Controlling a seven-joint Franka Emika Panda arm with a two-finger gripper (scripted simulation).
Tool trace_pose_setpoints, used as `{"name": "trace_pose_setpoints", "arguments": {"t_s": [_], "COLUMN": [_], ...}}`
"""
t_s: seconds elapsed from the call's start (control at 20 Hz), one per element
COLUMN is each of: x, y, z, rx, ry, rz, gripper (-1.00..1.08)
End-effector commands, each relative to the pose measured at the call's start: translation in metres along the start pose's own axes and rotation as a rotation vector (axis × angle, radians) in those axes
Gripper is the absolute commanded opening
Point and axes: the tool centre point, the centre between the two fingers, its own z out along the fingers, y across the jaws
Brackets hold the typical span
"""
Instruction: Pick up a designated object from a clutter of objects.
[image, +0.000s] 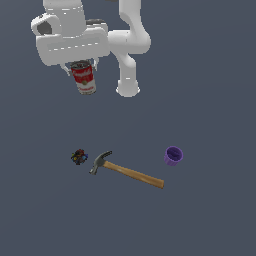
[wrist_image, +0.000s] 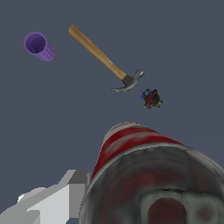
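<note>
The pincer (image: 81, 67) is clamped on the soup can (image: 84, 77), its fingers pressed against the can's upper part on either side, and the can hangs upright beneath it, clear of the dark floor (image: 210, 220). In the exterior view the red band of the label sits just under the pincer and the white band below that. The wrist view looks down along the can (wrist_image: 148, 175), whose grey metal top fills the near part of the picture (one pale finger (wrist_image: 61, 197) shows beside it).

The rest of the clutter lies well below the pincer on the floor. The tiny multicoloured object (image: 78, 157) is almost directly beneath it. The hammer (image: 125, 170) lies just beside that object, dark head nearest it, wooden handle pointing away toward the exterior view's right. The purple cup (image: 173, 155) stands farther that way, near the handle's end but apart from it.
</note>
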Motion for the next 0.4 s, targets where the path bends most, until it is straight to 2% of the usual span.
{"name": "trace_pose_setpoints", "arguments": {"t_s": [0.0,0.35], "x": [-0.003,-0.006], "y": [0.004,0.009], "z": [-0.012,-0.022], "rx": [-0.002,-0.003], "ry": [0.001,0.001], "rz": [-0.001,-0.001], "gripper": [-1.0,-1.0]}}
